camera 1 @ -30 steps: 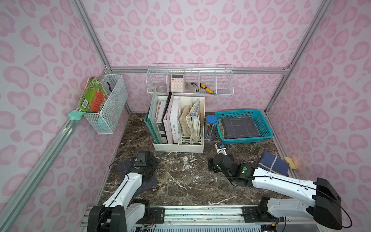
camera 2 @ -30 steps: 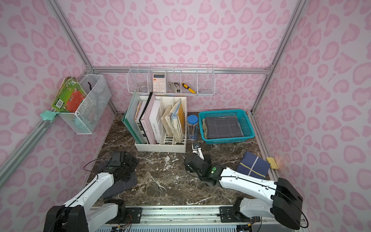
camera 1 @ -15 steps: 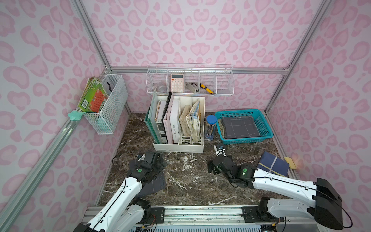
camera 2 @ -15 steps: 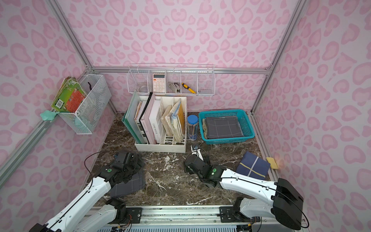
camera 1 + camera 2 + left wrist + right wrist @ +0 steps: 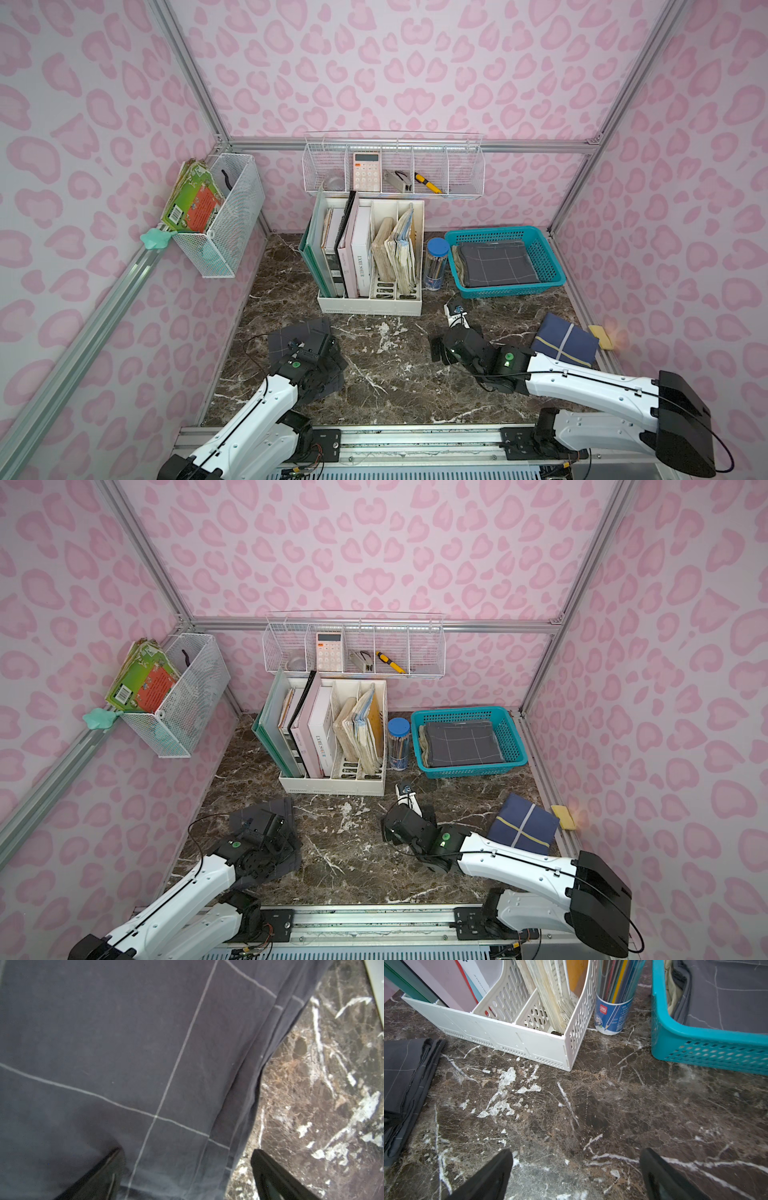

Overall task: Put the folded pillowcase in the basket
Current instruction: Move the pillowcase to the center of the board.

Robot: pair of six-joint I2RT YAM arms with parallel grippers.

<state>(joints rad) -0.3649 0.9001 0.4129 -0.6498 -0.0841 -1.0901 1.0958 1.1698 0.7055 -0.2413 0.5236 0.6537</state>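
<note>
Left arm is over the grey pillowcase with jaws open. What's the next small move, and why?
Likely lower the left gripper and close on the edge of the folded pillowcase. Its jaws stand open with the layered edge between them, one finger over cloth and the other over bare table, so nothing is gripped yet. The basket sits across the table, so a grip must come first.

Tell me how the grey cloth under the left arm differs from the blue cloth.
The grey cloth has thin pale grid lines; the blue cloth has a yellow stripe crossing a pale one. The grey cloth lies under the open left gripper; the blue cloth, beside a yellow sponge, has no gripper over it. Both are folded, flat on the marble table.
</note>
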